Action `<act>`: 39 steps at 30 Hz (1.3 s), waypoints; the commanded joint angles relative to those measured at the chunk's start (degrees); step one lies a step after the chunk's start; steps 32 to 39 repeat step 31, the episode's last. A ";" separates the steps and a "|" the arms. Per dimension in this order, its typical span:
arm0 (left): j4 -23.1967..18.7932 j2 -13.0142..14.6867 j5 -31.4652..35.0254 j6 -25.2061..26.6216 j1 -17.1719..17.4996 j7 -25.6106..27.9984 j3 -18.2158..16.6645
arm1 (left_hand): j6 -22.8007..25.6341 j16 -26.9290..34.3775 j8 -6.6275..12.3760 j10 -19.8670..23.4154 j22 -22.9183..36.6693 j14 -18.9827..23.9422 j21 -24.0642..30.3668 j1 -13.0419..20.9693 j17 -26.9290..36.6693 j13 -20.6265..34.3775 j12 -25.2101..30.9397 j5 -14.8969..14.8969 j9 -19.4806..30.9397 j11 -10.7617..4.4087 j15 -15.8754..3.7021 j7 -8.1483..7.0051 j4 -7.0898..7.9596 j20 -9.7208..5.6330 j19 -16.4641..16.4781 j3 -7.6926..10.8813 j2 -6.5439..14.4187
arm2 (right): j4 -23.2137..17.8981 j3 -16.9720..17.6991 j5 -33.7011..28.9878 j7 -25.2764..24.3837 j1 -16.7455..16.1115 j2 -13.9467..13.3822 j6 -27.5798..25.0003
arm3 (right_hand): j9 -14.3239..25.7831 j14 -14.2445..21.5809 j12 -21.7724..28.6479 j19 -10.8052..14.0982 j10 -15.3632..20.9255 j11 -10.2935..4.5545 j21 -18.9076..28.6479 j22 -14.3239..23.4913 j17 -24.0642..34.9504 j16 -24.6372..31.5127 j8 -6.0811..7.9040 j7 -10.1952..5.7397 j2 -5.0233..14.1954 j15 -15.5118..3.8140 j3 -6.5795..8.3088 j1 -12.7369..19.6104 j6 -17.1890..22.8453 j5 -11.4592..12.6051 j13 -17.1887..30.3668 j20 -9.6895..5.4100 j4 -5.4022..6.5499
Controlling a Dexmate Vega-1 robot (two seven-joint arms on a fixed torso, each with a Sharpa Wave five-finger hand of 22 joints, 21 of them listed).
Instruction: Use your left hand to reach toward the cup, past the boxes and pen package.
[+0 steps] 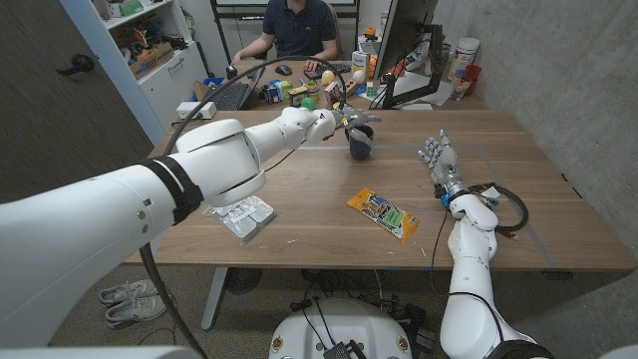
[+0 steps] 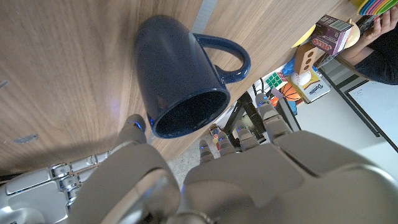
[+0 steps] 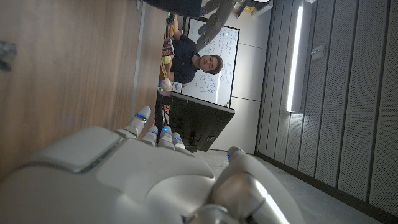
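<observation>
A dark blue cup [image 1: 360,142] stands upright on the wooden table [image 1: 299,184], far of the middle. My left arm stretches across the table and my left hand [image 1: 347,120] hovers at the cup's rim, fingers spread. In the left wrist view the cup [image 2: 177,74] is close in front of my left hand [image 2: 205,180], its handle [image 2: 229,55] turned away; a thumb and fingertips [image 2: 216,138] sit either side of the rim and I see no grip. My right hand [image 1: 437,156] stands upright at the table's right, fingers apart, holding nothing.
An orange packet [image 1: 384,212] lies near the table's middle. A clear blister pack [image 1: 242,216] lies at the front left under my arm. Small boxes and toys [image 1: 299,95], a keyboard and a monitor [image 1: 404,45] line the far edge. A person [image 1: 297,28] sits behind. A black cable [image 1: 508,207] lies at the right.
</observation>
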 commanded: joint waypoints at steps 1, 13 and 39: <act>-0.98 0.24 -1.36 1.16 -0.13 -0.43 1.77 | 0.31 0.06 0.51 0.08 0.07 -0.10 -0.19 0.85 0.28 0.28 0.12 0.43 0.31 0.01 -0.43 -0.35 -0.22 0.18 0.27 0.39 0.08 | 0.59 0.40 0.18 0.42 0.32 -0.29 0.27 | 0.24 -1.24 0.07 -0.35 0.35 0.07 -0.20 0.23 0.06 -0.04 0.25 -0.02 5.55 0.11 -0.18 -0.18 0.26 0.38 0.23 0.28 -0.15; 0.67 -0.64 -0.96 0.28 -0.42 0.08 1.95 | 0.52 0.06 0.60 0.42 0.07 0.08 -0.38 1.44 0.27 0.30 0.20 0.48 0.35 0.04 -0.99 -0.35 -0.25 0.20 0.38 0.56 0.32 | 0.89 0.60 0.20 0.74 0.45 -0.39 0.66 | 0.24 -1.22 0.06 -0.32 0.39 0.07 -0.34 0.22 0.05 -0.11 0.22 0.00 5.56 0.15 -0.32 -0.17 0.28 0.42 0.22 0.33 -0.16; 0.69 -0.75 -0.36 0.69 -0.40 -0.27 1.68 | 0.98 0.09 0.80 0.73 0.08 0.43 -0.62 2.20 0.26 0.33 0.22 0.51 0.41 0.06 -1.67 -0.35 -0.24 0.19 0.55 0.75 0.62 | 1.16 0.70 0.08 0.68 0.74 -0.34 0.66 | 0.24 -1.20 0.00 -0.24 0.34 0.01 -0.52 0.22 0.04 -0.20 0.18 -0.03 5.59 0.16 -0.46 -0.15 0.29 0.49 0.22 0.37 -0.16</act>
